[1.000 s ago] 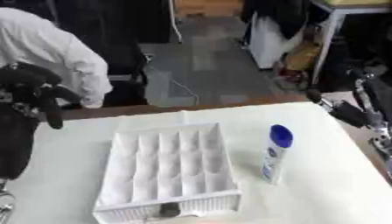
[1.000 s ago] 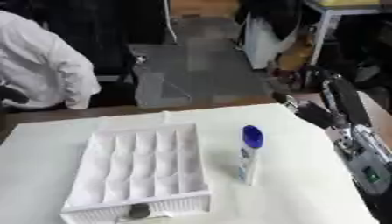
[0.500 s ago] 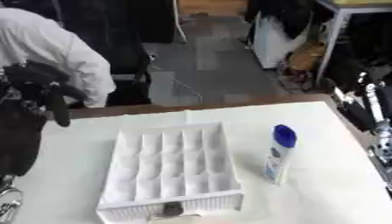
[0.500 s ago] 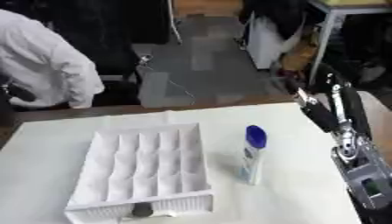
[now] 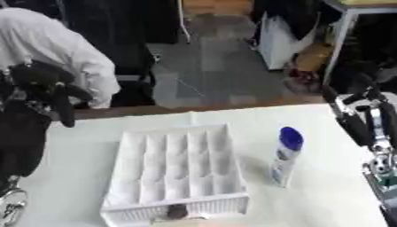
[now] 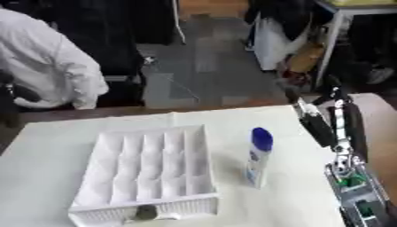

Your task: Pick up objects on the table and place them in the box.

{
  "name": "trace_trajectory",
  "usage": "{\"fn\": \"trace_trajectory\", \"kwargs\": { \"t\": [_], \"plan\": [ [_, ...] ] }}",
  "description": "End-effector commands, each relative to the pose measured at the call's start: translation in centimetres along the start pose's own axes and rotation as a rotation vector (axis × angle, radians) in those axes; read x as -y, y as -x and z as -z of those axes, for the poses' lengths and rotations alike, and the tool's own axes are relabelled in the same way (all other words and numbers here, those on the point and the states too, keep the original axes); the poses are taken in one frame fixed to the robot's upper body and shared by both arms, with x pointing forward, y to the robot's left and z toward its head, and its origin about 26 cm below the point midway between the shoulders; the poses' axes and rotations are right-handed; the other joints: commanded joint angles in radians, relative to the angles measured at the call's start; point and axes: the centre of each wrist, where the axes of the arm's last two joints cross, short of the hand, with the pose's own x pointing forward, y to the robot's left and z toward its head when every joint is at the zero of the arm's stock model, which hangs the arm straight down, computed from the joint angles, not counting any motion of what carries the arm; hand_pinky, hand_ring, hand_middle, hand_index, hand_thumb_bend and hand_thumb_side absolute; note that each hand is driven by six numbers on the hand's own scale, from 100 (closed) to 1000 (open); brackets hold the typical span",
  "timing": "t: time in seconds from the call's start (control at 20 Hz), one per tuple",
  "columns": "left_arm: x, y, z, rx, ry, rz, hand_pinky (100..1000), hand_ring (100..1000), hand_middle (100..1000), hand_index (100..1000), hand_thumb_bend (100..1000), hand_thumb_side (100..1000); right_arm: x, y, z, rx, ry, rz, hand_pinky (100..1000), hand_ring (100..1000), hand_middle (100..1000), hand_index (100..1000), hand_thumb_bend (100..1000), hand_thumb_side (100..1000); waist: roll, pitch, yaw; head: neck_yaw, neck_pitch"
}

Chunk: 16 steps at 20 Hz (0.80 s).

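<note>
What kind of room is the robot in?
Probably a lab or workshop. A white table holds a tray of little compartments and a blue-capped bottle, and the grey floor behind has desks and clutter.

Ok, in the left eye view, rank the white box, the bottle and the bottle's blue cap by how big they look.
1. White box, by far the largest.
2. Bottle, standing upright to the right of the box.
3. Blue cap, the smallest, on top of the bottle.
</note>
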Motion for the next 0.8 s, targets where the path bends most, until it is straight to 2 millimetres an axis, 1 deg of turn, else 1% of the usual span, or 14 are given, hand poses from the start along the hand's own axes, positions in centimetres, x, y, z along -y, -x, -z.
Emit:
{"fn": "trace_trajectory", "kwargs": {
  "t": [0.05, 0.15, 0.25, 0.3, 0.35, 0.6, 0.7, 0.8],
  "plan": [
    [-0.2, -0.7, 0.8, 0.028, 0.02, 0.01, 588, 307, 612, 684, 449, 871, -0.2, -0.8, -0.2, 0.028, 0.012, -0.005, 739, 947, 575, 1000, 800, 897, -0.002, -0.014, 0.001, 0.008, 0.001],
    [-0.2, -0.7, 0.8, 0.029, 0.022, 0.009, 588, 308, 612, 684, 449, 871, -0.8, -1.0, -0.5, 0.036, 0.009, -0.006, 740, 947, 584, 1000, 805, 893, -0.003, -0.014, 0.002, 0.006, 0.002],
    [-0.2, -0.7, 0.9, 0.03, 0.022, 0.007, 588, 308, 612, 684, 449, 870, -1.6, -1.2, -0.9, 0.048, -0.012, -0.012, 740, 946, 592, 1000, 816, 874, -0.003, -0.014, 0.004, -0.007, -0.002],
    [-0.2, -0.7, 0.9, 0.031, 0.022, 0.006, 588, 309, 612, 684, 449, 871, -1.9, -1.3, -1.0, 0.052, -0.022, -0.013, 740, 945, 596, 1000, 840, 855, -0.002, -0.014, 0.005, -0.015, -0.005],
    [-0.1, -0.7, 0.9, 0.032, 0.022, 0.006, 588, 309, 612, 684, 449, 870, -2.3, -1.4, -1.1, 0.056, -0.028, -0.019, 740, 945, 597, 1000, 820, 864, -0.002, -0.014, 0.005, -0.021, -0.006],
    [-0.1, -0.7, 0.8, 0.028, 0.023, 0.004, 588, 307, 612, 684, 448, 871, -3.6, -1.8, -1.3, 0.066, -0.004, -0.023, 740, 945, 609, 1000, 807, 893, -0.001, -0.016, 0.003, -0.049, -0.009],
    [-0.1, -0.6, 0.8, 0.026, 0.025, 0.003, 587, 307, 612, 684, 448, 871, -4.1, -2.1, -1.4, 0.071, 0.006, -0.015, 741, 945, 611, 1000, 815, 900, 0.0, -0.017, 0.003, -0.057, -0.009],
    [-0.1, -0.6, 0.7, 0.024, 0.026, 0.003, 587, 306, 612, 684, 448, 871, -4.5, -2.3, -1.4, 0.078, 0.01, -0.012, 741, 944, 614, 1000, 835, 886, 0.0, -0.018, 0.002, -0.068, -0.009]
  ]
}}
